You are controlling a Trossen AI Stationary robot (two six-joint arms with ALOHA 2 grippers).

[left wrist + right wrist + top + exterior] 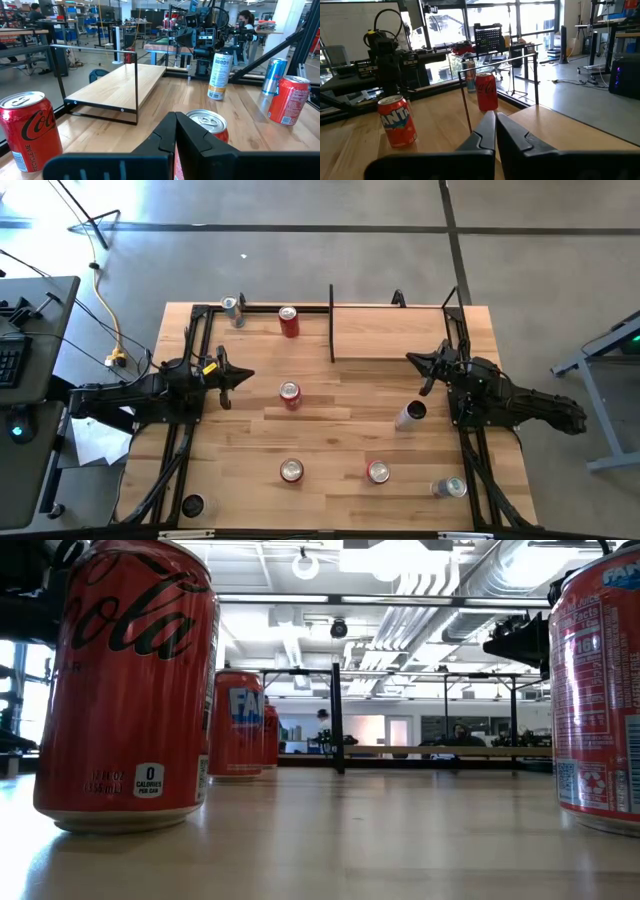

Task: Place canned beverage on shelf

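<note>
The shelf (395, 332) is a light-wood ledge with black bars at the table's far right, its upright black divider (331, 323) at its left end; it also shows in the left wrist view (120, 85). No can stands on it. A red Fanta can (290, 394) stands upright at the table's middle, also in the left wrist view (209, 126) and right wrist view (397, 121). My left gripper (245, 377) is shut and empty, left of that can. My right gripper (415, 361) is shut and empty, at the shelf's near right corner.
A red cola can (289, 321) and a silver can (233, 309) stand at the far edge, left of the divider. A white can (410, 415) stands near my right gripper. Two red cans (291, 470) (377, 471) and a silver-blue can (450, 488) stand along the near edge.
</note>
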